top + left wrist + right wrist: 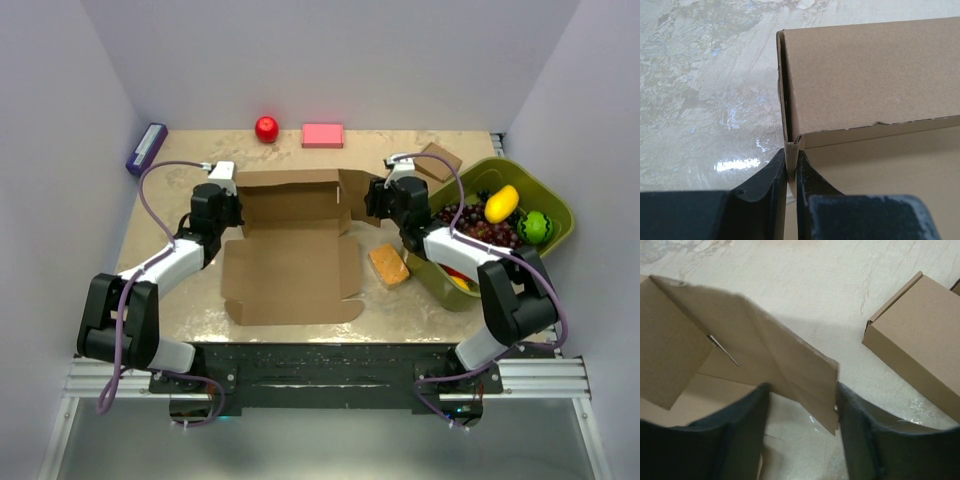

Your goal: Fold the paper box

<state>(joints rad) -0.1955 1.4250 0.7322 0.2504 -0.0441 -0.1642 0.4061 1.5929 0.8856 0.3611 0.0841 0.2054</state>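
Cardboard of paper box [290, 270]: plain brown, matte, fine-grained; clean die-cut edges, one slightly ragged fold line in the left wrist view.
shape: flat sheet partly raised into a shallow rectangular tray; thin slot cut in one flap, seen from the right wrist.
place: centre of table [410, 305], between both arms.
long axis: along the 12–6 line in the top view; raised tray end toward 12 o'clock, flat lid panel with small side tabs toward 6 o'clock.
walls: back wall upright at 12 o'clock; side wall upright at 9 o'clock; side flap at 3 o'clock tilted and blurred.
left gripper [791, 162]: at the 9 o'clock side of the tray, near the back corner; black fingers almost together, pinching the doubled edge of the side wall.
right gripper [801, 400]: at the 3 o'clock side; dark fingers apart, straddling the tilted flap; whether pads press it, not discernible.
table surface: glossy, beige, marbled, with light glints.
small closed box [920, 335]: same brown cardboard, crisp rectangular form, at about 1 o'clock from the tray, apart from it.
green bin [437, 283]: olive plastic, at 3 o'clock on the table; dark grapes [480, 228] and yellow fruit [501, 203] inside.
tan block [388, 265]: porous-looking, at 4 o'clock, just beside the lid panel.
apple [266, 128]: red, round, shiny, at the 12 o'clock edge.
pink block [322, 135]: flat rectangle, near the apple.
purple case [146, 148]: long, narrow, at the 10 o'clock corner.
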